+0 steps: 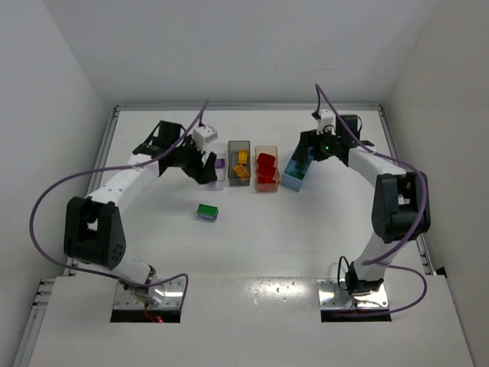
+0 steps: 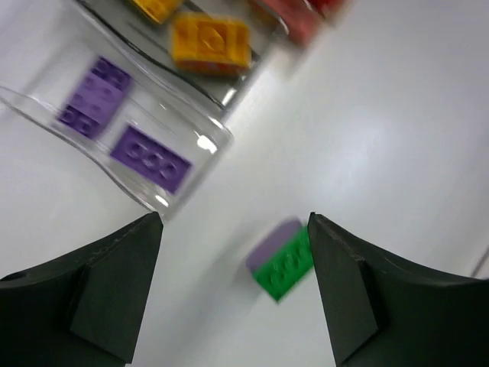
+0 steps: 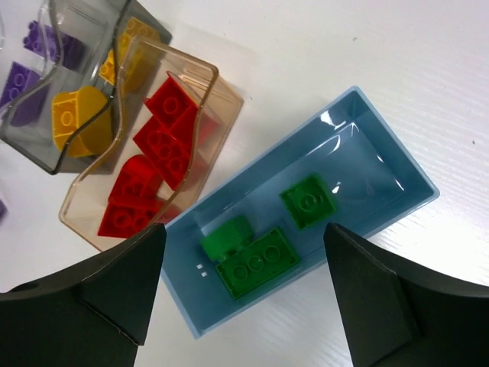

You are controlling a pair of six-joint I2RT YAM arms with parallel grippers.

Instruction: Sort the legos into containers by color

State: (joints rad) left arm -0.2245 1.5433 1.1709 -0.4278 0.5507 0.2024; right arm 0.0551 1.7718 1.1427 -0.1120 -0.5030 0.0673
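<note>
One loose lego is left on the bench (image 1: pixel 306 229): a green-and-purple brick (image 1: pixel 207 212), green stacked on purple. It lies apart from the row of bins, on the side toward the arm bases. The left arm (image 1: pixel 130 180) is clearly nearer. Its left jaws stand released and empty above the clear bin (image 2: pixel 206 145), so the brick sits straight back toward the bases from them. In the left wrist view the brick lies close to the right-hand finger, its long axis slanting across the gap. The right jaws are also released and hold nothing, hovering over the light blue bin (image 3: pixel 390 149), well apart from the brick.
</note>
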